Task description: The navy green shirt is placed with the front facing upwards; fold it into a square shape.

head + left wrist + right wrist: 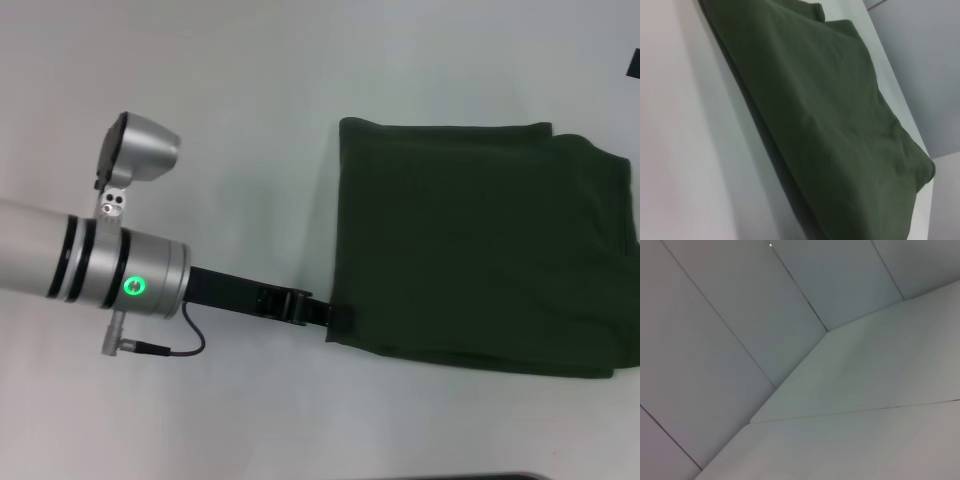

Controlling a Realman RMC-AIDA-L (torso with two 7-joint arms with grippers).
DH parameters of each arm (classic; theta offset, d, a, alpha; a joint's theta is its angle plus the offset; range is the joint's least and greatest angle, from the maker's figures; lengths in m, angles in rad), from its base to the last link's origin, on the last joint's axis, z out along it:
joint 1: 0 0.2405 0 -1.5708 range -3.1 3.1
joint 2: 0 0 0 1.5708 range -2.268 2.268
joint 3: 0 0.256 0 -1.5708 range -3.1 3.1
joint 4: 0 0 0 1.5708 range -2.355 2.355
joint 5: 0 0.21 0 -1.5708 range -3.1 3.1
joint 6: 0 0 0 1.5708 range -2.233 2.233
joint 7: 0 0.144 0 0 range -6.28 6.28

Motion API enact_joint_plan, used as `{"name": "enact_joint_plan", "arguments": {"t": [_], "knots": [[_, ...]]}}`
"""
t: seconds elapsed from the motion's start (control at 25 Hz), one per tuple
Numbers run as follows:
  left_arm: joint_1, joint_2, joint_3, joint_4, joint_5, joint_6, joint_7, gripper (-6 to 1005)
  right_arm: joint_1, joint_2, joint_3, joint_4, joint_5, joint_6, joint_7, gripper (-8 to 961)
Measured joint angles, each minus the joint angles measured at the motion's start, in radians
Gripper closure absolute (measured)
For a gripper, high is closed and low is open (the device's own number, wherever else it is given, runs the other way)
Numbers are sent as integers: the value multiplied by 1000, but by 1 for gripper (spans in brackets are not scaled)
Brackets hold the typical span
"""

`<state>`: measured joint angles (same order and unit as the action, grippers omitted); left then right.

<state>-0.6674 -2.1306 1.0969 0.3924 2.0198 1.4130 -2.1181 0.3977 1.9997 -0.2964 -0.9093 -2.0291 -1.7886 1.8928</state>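
I'm watching the left gripper (pixel 335 314) reaching low across the white surface (pixel 250 90) from the left side of the head view, its dark fingers (pixel 290 304) meeting the near left corner of the navy green shirt (pixel 480 245). Their tips are lying right at the cloth's edge, and I cannot tell whether they are pinching the hem or standing apart, since the tips are merging with the dark fabric. I'm judging that the arm is being kept this flat so the fingers can work at the bottom layer without rumpling the stack.

Further out, the shirt is lying on the right half of the surface as a thick, roughly square bundle, several layers showing along its left and near edges; no lettering or collar is showing. From the left wrist view the shirt (pixel 830 130) is looking smooth on top, with one corner sticking out at the far end. I'm reading the folding as nearly done.

The right gripper is just showing its tip at the head view's upper right edge; its wrist camera is showing only bare surface and wall
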Motion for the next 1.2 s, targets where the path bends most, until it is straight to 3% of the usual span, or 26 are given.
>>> {"name": "enact_joint_plan", "arguments": {"t": [0.68, 1.2], "knots": [[42, 63, -76, 24, 5, 33, 12, 966, 16, 4, -12, 1, -5, 0, 5, 57], [63, 83, -81, 27, 12, 87, 30, 966, 27, 0, -13, 1, -5, 9, 6, 56]]}}
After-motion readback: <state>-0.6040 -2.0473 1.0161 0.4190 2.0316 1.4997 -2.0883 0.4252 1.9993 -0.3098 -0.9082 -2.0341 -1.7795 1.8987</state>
